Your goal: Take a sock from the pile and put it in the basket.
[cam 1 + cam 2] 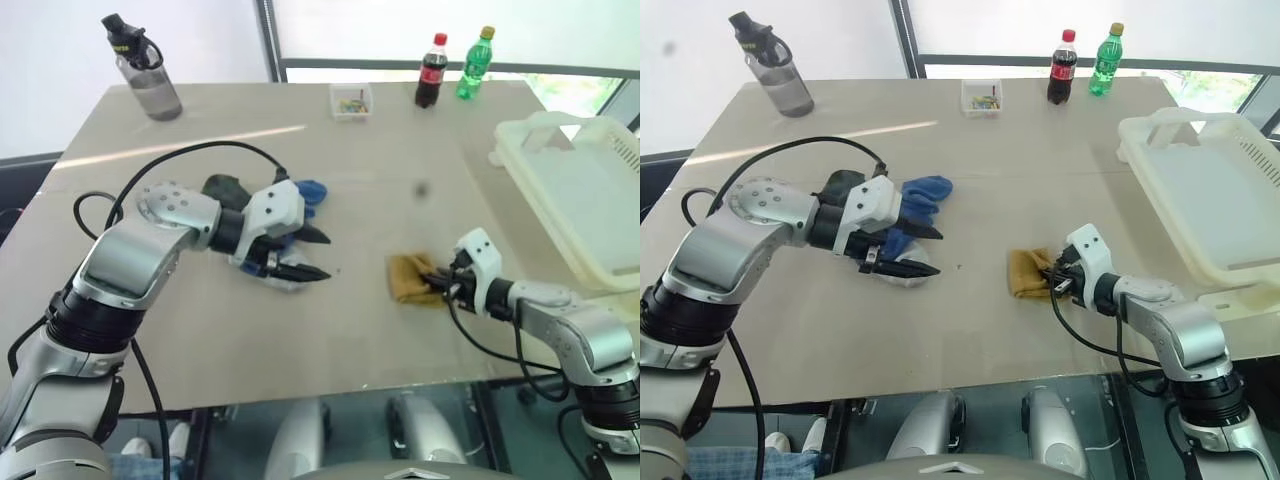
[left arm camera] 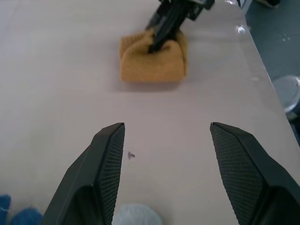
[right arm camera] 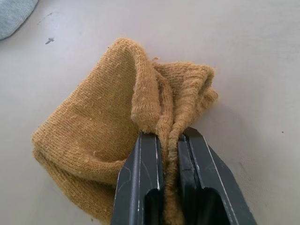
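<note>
Right hand [image 3: 171, 140]: clenched on a raised fold of the mustard-yellow sock [image 1: 408, 278], fingers [image 3: 140, 178] pinched tight with knit between them. Sock position: crumpled on the counter [image 1: 400, 190], right of centre, well apart from the pile [image 1: 902, 205]. Left hand [image 2: 166, 136]: released, fingers [image 2: 105, 164] spread wide with nothing between them, raised above the counter beside the pile and pointing toward the sock. Pile: blue and dark green socks plus a pale one, partly hidden behind the left hand. Basket [image 1: 570, 190]: cream-white, at the right edge of the counter, apart from the sock. At the far edge: grey water bottle [image 1: 148, 80], small clear box [image 1: 351, 100], cola bottle [image 1: 431, 72], green bottle [image 1: 476, 64].
</note>
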Action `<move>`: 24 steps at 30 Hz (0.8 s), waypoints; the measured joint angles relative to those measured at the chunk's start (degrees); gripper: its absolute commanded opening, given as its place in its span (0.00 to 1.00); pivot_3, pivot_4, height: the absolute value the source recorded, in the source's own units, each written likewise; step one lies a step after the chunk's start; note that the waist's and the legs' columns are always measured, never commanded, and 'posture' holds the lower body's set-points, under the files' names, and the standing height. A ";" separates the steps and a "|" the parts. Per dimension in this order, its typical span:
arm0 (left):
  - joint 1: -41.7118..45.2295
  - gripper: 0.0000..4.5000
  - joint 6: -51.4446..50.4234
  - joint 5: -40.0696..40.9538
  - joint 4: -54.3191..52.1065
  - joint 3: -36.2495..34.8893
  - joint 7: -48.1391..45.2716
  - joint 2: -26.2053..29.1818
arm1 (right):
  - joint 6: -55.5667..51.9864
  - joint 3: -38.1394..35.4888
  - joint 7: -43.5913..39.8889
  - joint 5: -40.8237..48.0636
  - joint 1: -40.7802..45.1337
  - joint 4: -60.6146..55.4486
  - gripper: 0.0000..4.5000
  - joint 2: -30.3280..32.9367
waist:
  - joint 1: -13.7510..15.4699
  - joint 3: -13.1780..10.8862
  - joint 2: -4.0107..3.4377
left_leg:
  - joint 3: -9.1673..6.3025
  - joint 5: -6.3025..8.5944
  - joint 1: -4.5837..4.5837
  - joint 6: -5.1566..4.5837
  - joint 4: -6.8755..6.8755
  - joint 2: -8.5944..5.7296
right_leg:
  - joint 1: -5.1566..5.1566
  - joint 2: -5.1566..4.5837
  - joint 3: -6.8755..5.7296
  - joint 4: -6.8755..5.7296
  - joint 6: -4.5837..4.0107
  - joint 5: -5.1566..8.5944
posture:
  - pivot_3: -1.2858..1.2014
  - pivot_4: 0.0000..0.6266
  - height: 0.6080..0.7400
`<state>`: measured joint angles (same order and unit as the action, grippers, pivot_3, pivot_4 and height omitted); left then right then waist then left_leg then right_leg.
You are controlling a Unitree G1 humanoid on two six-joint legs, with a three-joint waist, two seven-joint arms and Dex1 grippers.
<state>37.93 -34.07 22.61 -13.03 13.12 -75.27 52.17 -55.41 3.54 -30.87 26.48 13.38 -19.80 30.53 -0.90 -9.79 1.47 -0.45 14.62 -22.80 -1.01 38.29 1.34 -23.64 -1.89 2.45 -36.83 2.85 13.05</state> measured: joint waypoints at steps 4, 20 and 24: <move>0.00 0.69 0.01 -0.11 -1.04 0.13 -0.92 0.01 | 0.02 0.06 -0.09 0.01 0.32 0.11 0.01 -0.03 | -0.01 0.00 0.00 | 0.00 0.00 0.00 0.00 0.00 0.01 | 0.00 0.01 0.00 0.00 0.02 0.01 | 0.52 0.24 1.00; 0.20 0.69 2.31 -2.77 0.91 0.41 -1.02 -1.28 | -18.74 -17.09 3.18 18.62 7.68 -5.54 0.01 -2.20 | 0.07 -0.26 -0.15 | 0.00 0.00 -0.38 0.00 0.02 -0.01 | -0.35 0.00 0.01 -0.02 0.05 -0.26 | 0.52 0.24 1.00; 0.77 0.69 3.48 -3.25 2.32 0.41 -1.11 -2.52 | -25.87 -25.71 7.29 22.76 14.64 -4.06 0.01 -1.48 | 0.19 -0.28 -0.17 | -0.06 0.00 -0.44 0.00 0.01 -0.02 | -0.37 0.01 -0.05 -0.02 0.04 -0.26 | 0.52 0.24 1.00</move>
<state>38.70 -30.59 19.36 -10.71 13.54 -76.38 49.65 -81.28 -22.17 -23.58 49.23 28.01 -23.86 29.05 -0.71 -10.06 1.30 -0.51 14.62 -23.24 -1.02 38.30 1.32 -24.01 -1.88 2.39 -36.85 2.89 12.78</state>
